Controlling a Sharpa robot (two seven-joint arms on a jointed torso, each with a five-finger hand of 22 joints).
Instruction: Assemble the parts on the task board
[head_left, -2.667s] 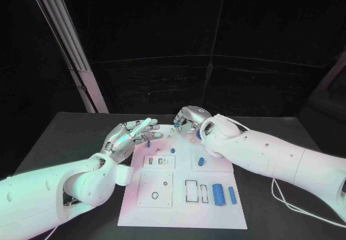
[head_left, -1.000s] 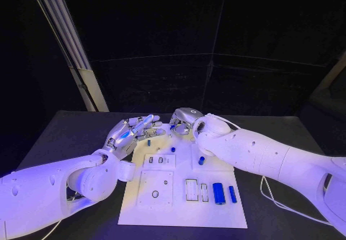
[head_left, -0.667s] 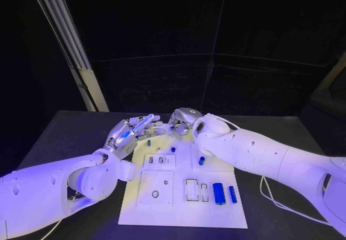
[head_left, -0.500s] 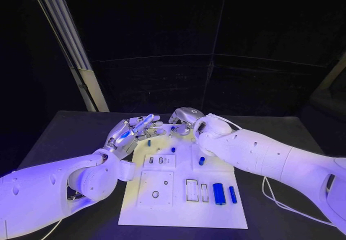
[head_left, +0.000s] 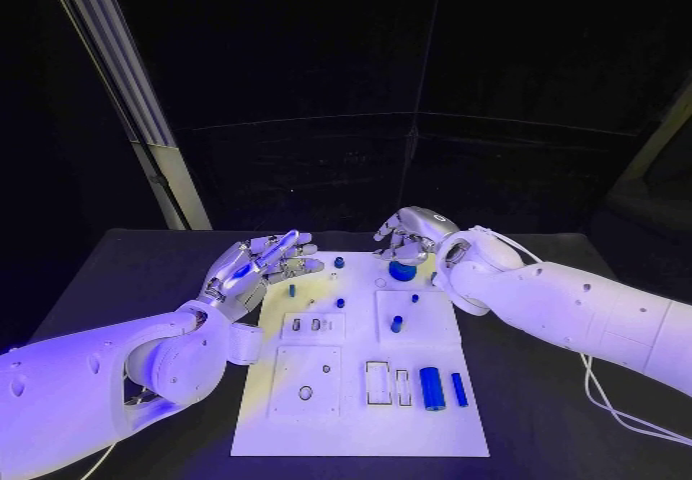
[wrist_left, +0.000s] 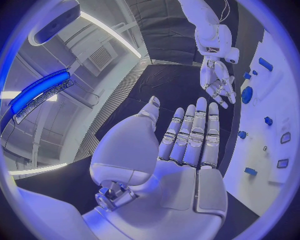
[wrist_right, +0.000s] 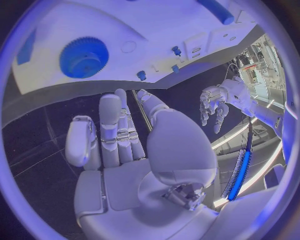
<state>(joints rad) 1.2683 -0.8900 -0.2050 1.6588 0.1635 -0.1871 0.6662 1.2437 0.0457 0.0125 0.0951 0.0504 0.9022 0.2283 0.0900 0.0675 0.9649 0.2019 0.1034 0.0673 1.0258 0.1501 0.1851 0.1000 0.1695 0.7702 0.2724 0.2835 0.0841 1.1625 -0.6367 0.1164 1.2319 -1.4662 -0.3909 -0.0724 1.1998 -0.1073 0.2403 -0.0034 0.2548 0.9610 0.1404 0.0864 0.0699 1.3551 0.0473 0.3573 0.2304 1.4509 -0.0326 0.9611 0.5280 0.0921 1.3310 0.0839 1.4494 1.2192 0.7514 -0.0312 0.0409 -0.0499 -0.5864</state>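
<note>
The white task board (head_left: 361, 420) lies in the middle of the table. A round blue gear (head_left: 402, 270) (wrist_right: 84, 57) (wrist_left: 247, 95) lies on its far part. My right hand (head_left: 411, 232) (wrist_right: 119, 145) hovers just behind the gear, fingers bent, holding nothing. At the board's far left corner my left hand (head_left: 260, 262) (wrist_left: 187, 142) is raised with straight fingers and a bare palm. Small blue pegs (head_left: 340, 302) stand between the hands. Two long blue cylinders (head_left: 431, 386) lie at the near right, and a short blue piece (head_left: 397, 323) lies mid-board.
Rectangular slots (head_left: 378, 383) and a plate with a round hole (head_left: 306, 393) mark the near half of the board. Black table (head_left: 130, 290) surrounds it on all sides. A pale upright post (head_left: 137, 130) stands behind the table at the far left.
My right hand has drawn off to the right, away from the left hand, and the blue gear now lies uncovered on the board. The left hand has hardly moved.
</note>
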